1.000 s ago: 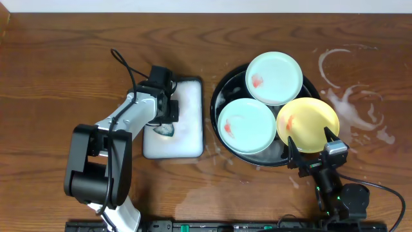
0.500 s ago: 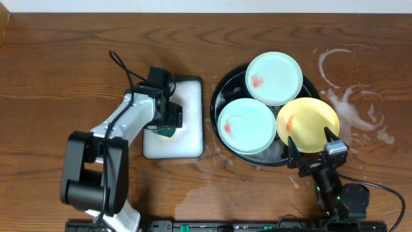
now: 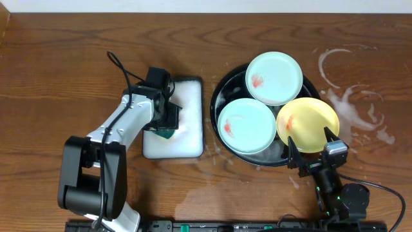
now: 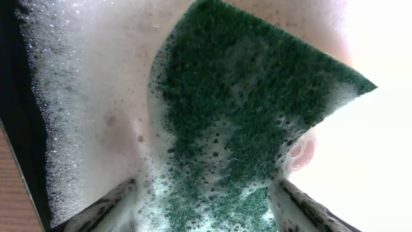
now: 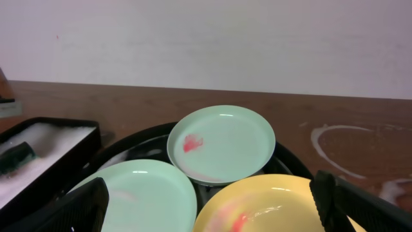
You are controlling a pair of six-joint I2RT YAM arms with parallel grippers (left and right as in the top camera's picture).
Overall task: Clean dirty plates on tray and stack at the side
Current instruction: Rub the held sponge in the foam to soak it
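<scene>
"Plates point(image 3: 247, 124) first: where do they sit?"
"All three lie in the black tray point(image 3: 217, 96), right of centre. One mint plate is at the top, the other at lower left, and the yellow plate point(image 3: 308, 122) is at lower right. Their edges overlap, and each shows a red-orange smear."
"And the right hand point(image 3: 309, 136)?"
"Spread wide at the lower edge of the yellow plate, one finger on either side, with nothing held. Whether it touches the plate I cannot tell."
"The left hand point(image 3: 166, 124)?"
"Pinching a sudsy green sponge point(image 4: 244, 116) over the foam-filled black tray point(image 3: 188, 143), left of centre."
"The side point(image 3: 351, 96)?"
"Whitish soapy rings and streaks on the brown surface point(image 3: 64, 64), upper right, just beyond the black tray"
</scene>
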